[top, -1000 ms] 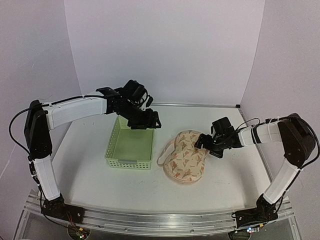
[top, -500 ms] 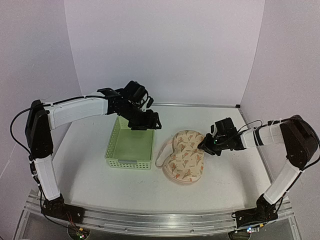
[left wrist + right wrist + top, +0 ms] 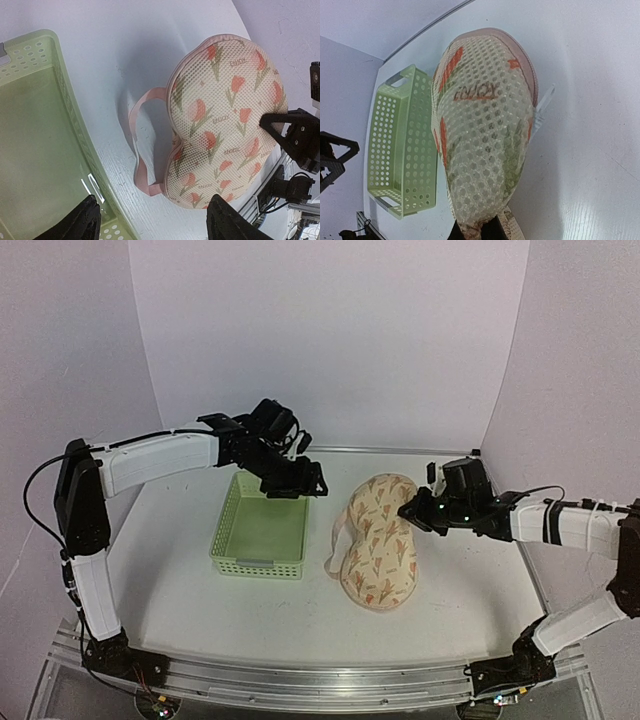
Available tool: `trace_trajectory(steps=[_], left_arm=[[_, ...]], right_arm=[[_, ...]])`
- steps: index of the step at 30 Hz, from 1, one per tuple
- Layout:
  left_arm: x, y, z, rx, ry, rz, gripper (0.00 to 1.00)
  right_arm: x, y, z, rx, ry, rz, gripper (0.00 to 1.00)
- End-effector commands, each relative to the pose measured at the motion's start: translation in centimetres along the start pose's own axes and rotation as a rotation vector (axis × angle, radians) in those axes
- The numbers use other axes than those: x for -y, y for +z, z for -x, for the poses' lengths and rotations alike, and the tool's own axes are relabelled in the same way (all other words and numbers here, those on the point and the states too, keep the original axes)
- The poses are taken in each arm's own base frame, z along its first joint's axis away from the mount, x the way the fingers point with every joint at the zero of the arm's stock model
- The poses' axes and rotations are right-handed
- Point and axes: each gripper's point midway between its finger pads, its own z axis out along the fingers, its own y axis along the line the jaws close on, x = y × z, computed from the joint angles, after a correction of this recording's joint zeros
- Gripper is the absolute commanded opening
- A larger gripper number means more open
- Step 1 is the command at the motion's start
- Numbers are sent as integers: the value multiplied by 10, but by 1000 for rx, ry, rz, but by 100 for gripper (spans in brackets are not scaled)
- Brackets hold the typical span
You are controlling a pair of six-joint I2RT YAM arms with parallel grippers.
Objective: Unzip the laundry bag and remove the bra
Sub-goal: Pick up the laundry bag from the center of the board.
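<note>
My right fingers (image 3: pixel 405 510) are pinched tight on the right edge of the laundry bag (image 3: pixel 378 540). In the right wrist view the netted fabric runs straight down into the closed tips at the bottom of the frame. The bag is held up over the white table (image 3: pixel 170 570), just to the right of the light green basket (image 3: pixel 222 530) and not touching it. Its long axis points away from my bases and its printed face is up. A pale pink loop (image 3: pixel 335 540) curves out from the bag's left side over the table, into the gap between bag and basket. From the right wrist, a pink edging runs round the bag's far end, and a small pale tab sticks out beside that edge.

My left fingers (image 3: pixel 296 488) are spread wide with nothing between them. They hang above the far right corner of the basket, and their camera looks down across the basket's rim at the bag.
</note>
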Motion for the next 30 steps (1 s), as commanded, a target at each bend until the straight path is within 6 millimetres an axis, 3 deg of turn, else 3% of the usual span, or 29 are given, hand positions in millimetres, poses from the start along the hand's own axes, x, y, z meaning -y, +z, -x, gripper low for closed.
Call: trace_trajectory(steps=[1,10,15,19,26,30], left_arm=[[27,-14,18,45,63,-84,73],[49,-40,28,87,171,-152,74],[58,-66,33,141,285,-165,75],[67,-93,37,189,377,-180,77],[77,-116,27,206,472,-229,78],[76,-116,15,179,481,-253,78]], right_arm=[[-40,-24,20,97,-111,15,0],[-64,-53,12,129,-435,66,0],[-91,-79,11,117,-689,158,0],[-104,-94,-3,40,-921,224,0],[-110,-118,-27,-139,-1244,314,0],[-93,-121,-46,-281,-1445,339,0]])
